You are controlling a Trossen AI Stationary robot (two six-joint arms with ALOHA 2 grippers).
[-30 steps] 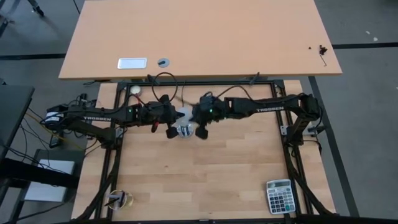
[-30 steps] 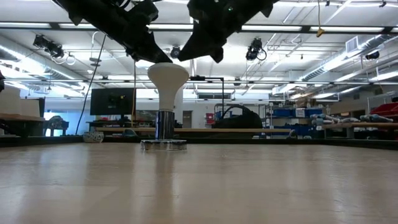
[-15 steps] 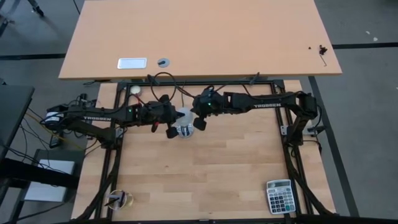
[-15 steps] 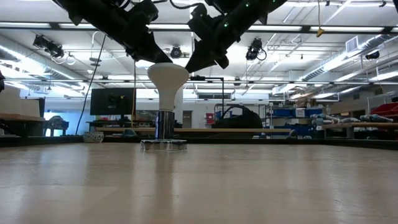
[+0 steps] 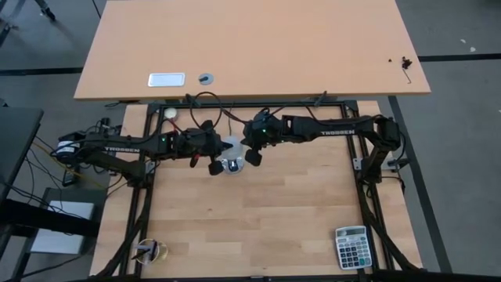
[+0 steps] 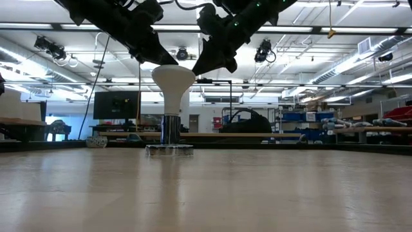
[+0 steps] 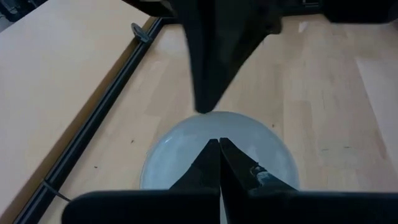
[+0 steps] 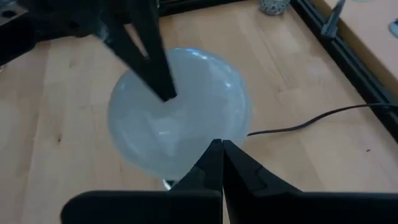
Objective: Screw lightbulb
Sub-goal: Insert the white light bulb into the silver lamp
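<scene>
The white lightbulb (image 6: 172,84) stands upright, wide face up, its narrow screw base in the flat round socket disc (image 6: 168,150) on the table. It also shows in the high view (image 5: 232,146). My left gripper (image 6: 158,62) is shut, its tip on the left part of the bulb's face. My right gripper (image 6: 196,69) is shut, its tip at the bulb's right rim. Both show in the high view, the left (image 5: 221,149) and the right (image 5: 243,149) of the bulb. My left gripper rests the tip of its shut fingers (image 7: 219,149) on the bulb's wide top face (image 7: 186,155), slanting down from the table's left. The bulb stays upright in the socket. My right gripper sets the tip of its shut fingers (image 8: 217,149) against the rim of the bulb's face (image 8: 233,134), slanting down from the table's right. Whether it presses or only touches cannot be told.
The socket's black cord (image 5: 205,102) runs off toward the far edge. A small patterned cup stands at the far left, a calculator (image 5: 351,247) at the near right corner, a small round thing (image 5: 149,251) at the near left. A larger table (image 5: 250,47) stands beyond.
My right gripper has gone toward the table's left and far edge, from beside the bulb to its right rim. The bulb and my left gripper have kept still.
</scene>
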